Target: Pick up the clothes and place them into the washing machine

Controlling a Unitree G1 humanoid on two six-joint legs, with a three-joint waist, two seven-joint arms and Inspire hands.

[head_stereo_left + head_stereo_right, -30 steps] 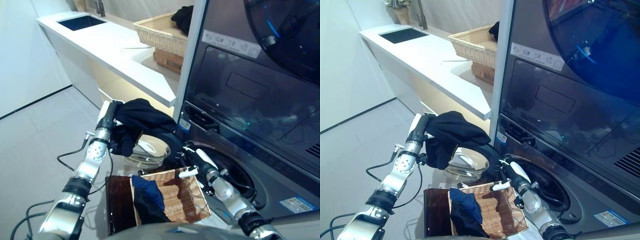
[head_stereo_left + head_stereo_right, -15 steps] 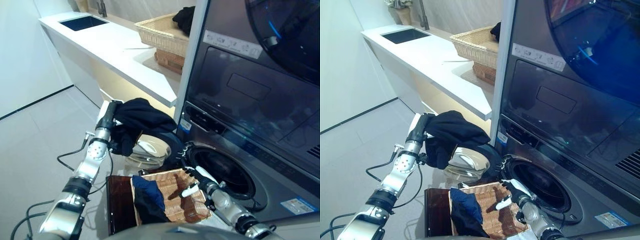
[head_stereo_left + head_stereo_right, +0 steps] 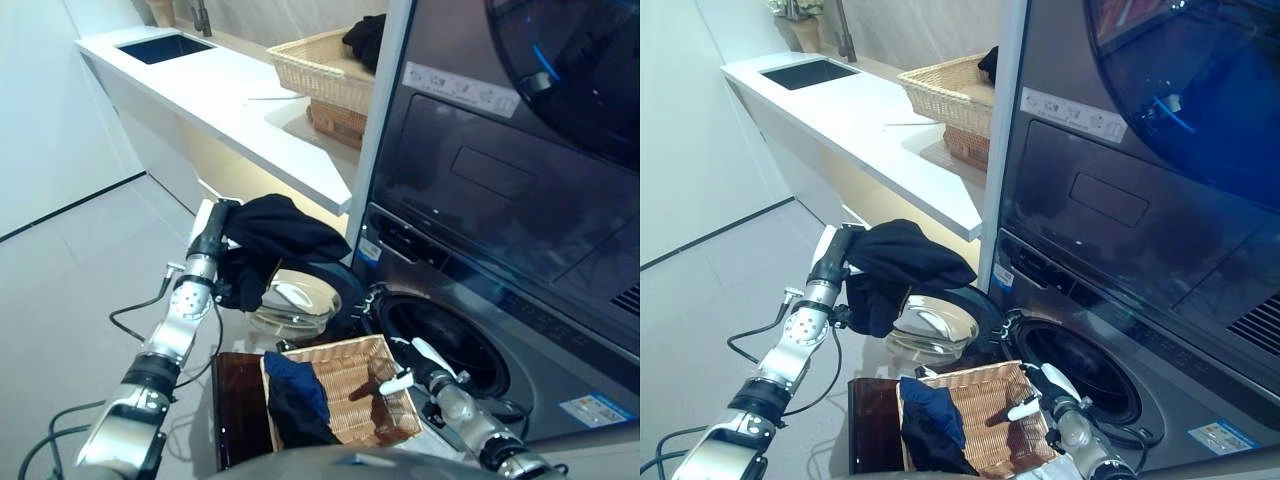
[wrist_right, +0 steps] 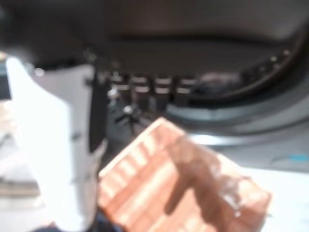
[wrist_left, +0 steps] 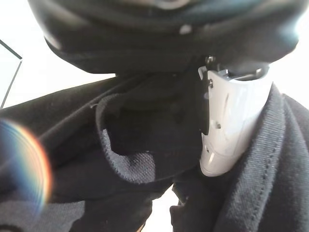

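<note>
The left hand (image 3: 213, 243) is clenched on a bunched black garment (image 3: 280, 235), held up left of the dark front-loading washing machine's (image 3: 470, 250) open round drum opening (image 3: 440, 345); its wrist view shows the white-covered thumb pressed into the cloth. The right hand (image 3: 418, 368) hovers over the woven wicker basket (image 3: 345, 400) below the opening, fingers released. Dark blue clothes (image 3: 290, 395) lie in it.

Wicker basket (image 3: 345, 395) stood on dark wooden stand before washing machine (image 3: 500, 250); garment (image 3: 290, 395) lay in basket's left end; bench (image 3: 230, 95) behind carried second basket (image 3: 320, 60).
</note>
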